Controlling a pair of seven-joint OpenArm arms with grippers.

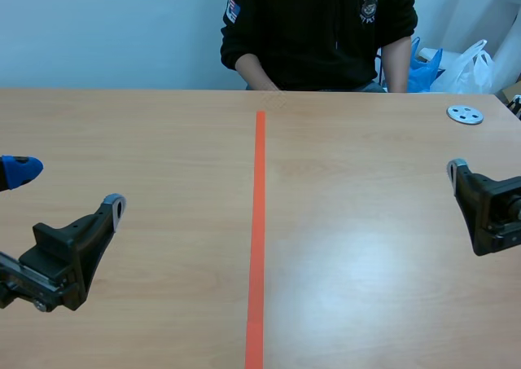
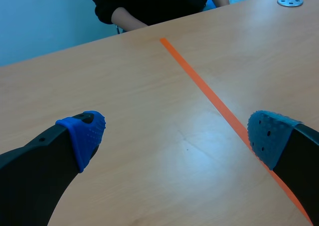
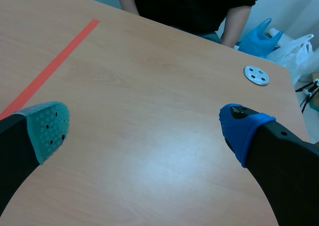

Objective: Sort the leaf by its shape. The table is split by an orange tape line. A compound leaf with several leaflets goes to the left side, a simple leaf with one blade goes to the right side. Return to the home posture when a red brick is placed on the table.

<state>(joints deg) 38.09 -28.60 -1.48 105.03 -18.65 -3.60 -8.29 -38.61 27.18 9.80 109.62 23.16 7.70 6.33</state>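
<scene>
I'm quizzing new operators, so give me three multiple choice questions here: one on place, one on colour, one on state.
1. The metal disc lies where, by the tape line?
A left of it
B right of it
C on it
2. The tape line's colour?
A blue
B orange
C green
3. The left gripper is?
A open
B shut on a leaf
C shut on nothing
Key: 1 B, it sits at the far right; 2 B, plainly orange; 3 A, its fingers stand apart, nothing between.
</scene>
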